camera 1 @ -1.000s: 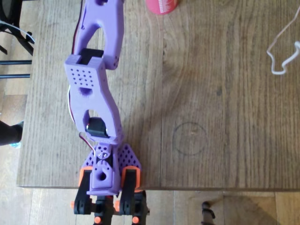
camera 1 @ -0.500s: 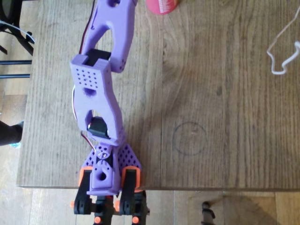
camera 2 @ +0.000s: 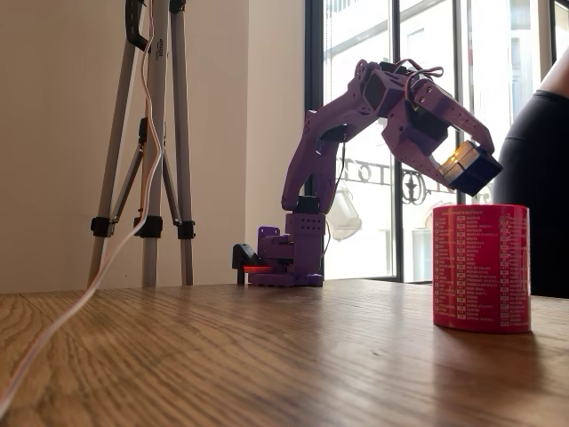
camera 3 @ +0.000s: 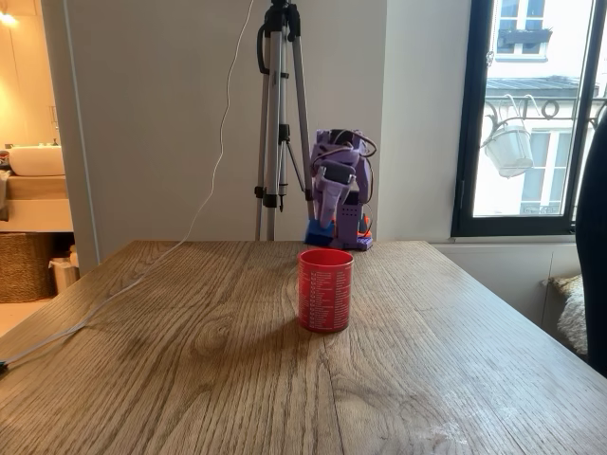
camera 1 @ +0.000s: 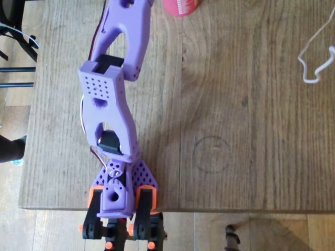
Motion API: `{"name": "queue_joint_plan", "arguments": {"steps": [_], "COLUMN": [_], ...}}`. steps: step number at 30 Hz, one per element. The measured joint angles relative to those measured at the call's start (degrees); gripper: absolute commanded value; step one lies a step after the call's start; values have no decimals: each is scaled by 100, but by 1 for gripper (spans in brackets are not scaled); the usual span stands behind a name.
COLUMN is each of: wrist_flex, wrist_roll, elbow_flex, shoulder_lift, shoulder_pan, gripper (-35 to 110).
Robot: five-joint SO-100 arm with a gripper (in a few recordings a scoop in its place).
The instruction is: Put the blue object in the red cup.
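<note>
The purple arm (camera 2: 356, 124) reaches out over the wooden surface (camera 2: 222, 356) with its end effector (camera 2: 471, 169) closed on the blue object (camera 2: 474, 169), held in the air just above and a little behind the red cup (camera 2: 480, 267). From the front, the blue object (camera 3: 318, 233) hangs low, slightly left of the red cup (camera 3: 325, 289) and farther back. The main risk is a release before the block is over the opening: it would strike the rim or fall behind the cup onto the surface. A descent off centre could also knock the light cup over. The grip has a finger on each side, but the block may tilt when released.
</note>
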Motion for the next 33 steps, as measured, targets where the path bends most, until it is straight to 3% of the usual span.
{"name": "queue_joint_plan", "arguments": {"steps": [17, 22, 33], "wrist_flex": [79, 211, 369], "wrist_roll": [-158, -158, -158], "elbow_flex": [0, 0, 0], "shoulder_lift": [0, 0, 0], "shoulder_pan": [-141, -149, -53], "gripper": [1, 37, 35]}}
